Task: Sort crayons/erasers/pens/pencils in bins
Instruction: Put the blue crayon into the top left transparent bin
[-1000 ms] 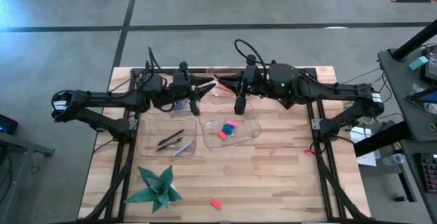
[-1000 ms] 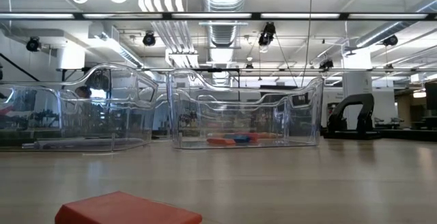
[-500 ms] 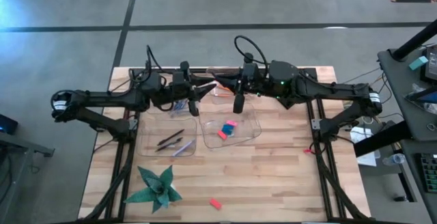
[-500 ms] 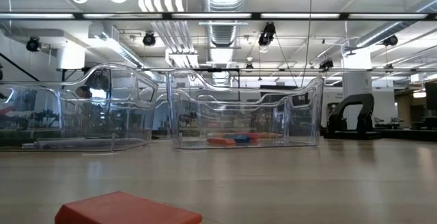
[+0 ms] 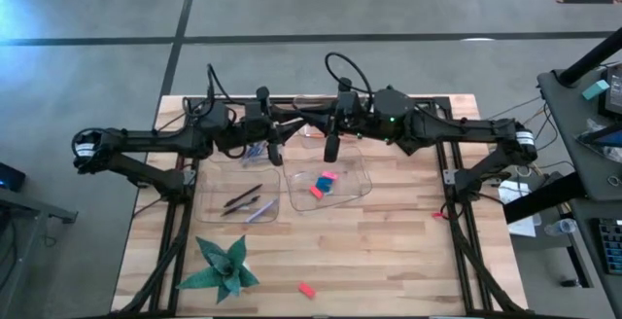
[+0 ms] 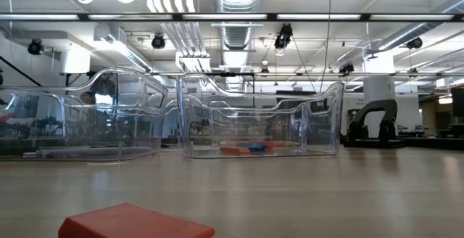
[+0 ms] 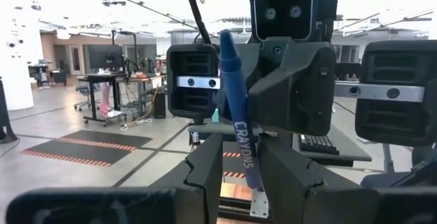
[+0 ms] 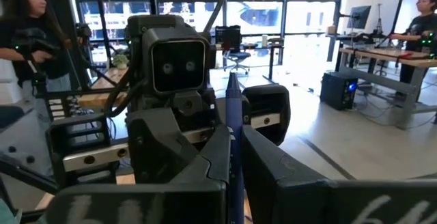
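A blue crayon (image 7: 240, 115) marked CRAYONS stands upright high above the far middle of the table, where my two grippers meet tip to tip. My right gripper (image 8: 235, 132) (image 5: 313, 130) points level toward the table's left and is shut on the crayon (image 8: 232, 101). My left gripper (image 7: 242, 149) (image 5: 294, 128) points level toward the table's right. It is open, with its fingers on either side of the crayon's lower end (image 7: 254, 179), and a gap shows on one side. Neither gripper shows in the low view. My right gripper pinches the crayon's shaft (image 8: 233, 138) between its two fingers, coming level from the table's right side, with the fingers across the crayon. The crayon stands nearly upright, its top above the fingers, lifted well clear of the table and bins.
Clear bins lie below: pens (image 5: 243, 200) in the near-left bin (image 5: 209, 212), erasers (image 5: 323, 185) in the near-middle bin (image 5: 362, 188), blue crayons (image 5: 255, 151) far left, orange pencils (image 5: 308, 122) far middle. A red eraser (image 5: 306, 290) (image 6: 134, 222) and a green paper star (image 5: 224, 270) lie near the front edge.
My right gripper has moved toward the table's left, closing on my left gripper, and has stayed high above the bins.
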### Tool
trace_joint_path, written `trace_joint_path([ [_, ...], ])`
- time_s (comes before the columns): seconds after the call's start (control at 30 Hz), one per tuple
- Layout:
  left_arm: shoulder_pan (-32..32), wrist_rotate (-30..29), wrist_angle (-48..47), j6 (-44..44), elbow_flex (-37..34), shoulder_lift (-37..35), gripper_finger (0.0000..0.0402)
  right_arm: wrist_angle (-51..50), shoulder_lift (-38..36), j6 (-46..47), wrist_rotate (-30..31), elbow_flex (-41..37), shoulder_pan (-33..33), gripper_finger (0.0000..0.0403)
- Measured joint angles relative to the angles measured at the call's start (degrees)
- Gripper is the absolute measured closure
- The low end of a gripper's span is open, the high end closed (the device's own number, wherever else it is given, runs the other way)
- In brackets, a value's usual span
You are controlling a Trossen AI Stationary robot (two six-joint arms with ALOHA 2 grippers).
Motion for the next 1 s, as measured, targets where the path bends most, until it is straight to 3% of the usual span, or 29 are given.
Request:
trace_joint_path([
  [0.4,0.0,0.8,2.4,0.0,0.0,1.6,0.0323,0.4,0.0,0.1,0.0,0.0,0.0,0.039],
  [0.7,0.0,1.6,2.9,-0.5,0.0,1.7,0.0388,-0.5,-0.2,-0.2,-0.2,0.0,0.0,0.039],
  [1.0,0.0,3.0,2.9,-0.2,0.0,1.6,0.0386,-0.5,-0.2,0.0,-0.3,0.0,0.0,0.0373],
])
